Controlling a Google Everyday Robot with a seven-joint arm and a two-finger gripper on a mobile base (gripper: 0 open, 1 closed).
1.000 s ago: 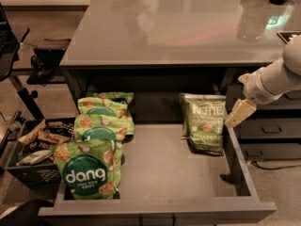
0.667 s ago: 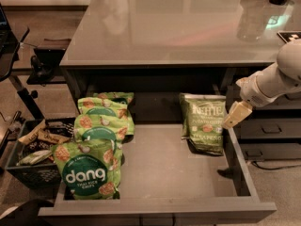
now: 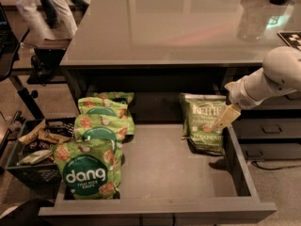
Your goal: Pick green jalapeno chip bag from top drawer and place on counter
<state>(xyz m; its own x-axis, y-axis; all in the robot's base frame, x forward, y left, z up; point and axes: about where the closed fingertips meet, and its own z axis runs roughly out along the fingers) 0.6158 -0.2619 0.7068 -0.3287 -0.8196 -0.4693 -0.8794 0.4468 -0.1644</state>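
Note:
The green jalapeno chip bag (image 3: 203, 121) is dark olive with white "Kettle" lettering. It lies at the back right of the open top drawer (image 3: 174, 173), near the right wall. My gripper (image 3: 225, 118) hangs on the white arm coming in from the right. It is just above the bag's right edge, pointing down and left. The counter (image 3: 169, 25) is the glossy grey top above the drawer.
Several brighter green "dang" bags (image 3: 89, 168) lie stacked along the drawer's left side. A black crate of snacks (image 3: 33, 147) stands on the floor to the left. Narrower handled grey drawers (image 3: 273, 126) are on the right. A person (image 3: 40, 8) walks at the back left.
My gripper has moved slightly left and down toward the chip bag's right edge. A person has come into view at the back left. The bags have not moved.

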